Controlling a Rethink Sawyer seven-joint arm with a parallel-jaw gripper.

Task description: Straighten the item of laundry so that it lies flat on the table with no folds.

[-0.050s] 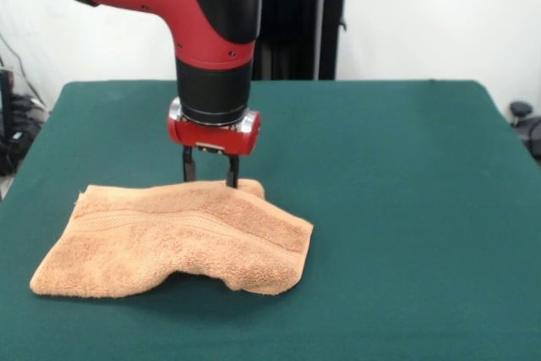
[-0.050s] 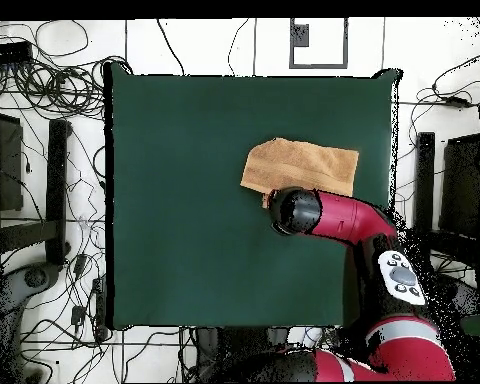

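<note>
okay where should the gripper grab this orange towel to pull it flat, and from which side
Take the towel at its raised far edge, where the gripper hovers, coming straight down from above. In the front view that edge humps up as a fold off the table, giving the open fingers thickness to pinch; the near edge lies low only at its left.

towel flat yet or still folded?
Still folded: the towel lies doubled, its front edge humped off the table, with the gripper at its far edge.

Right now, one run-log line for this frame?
arm: over towel's far edge | gripper: open, tips at towel edge | towel: folded, rumpled, not flat | table: towel off-centre
</note>
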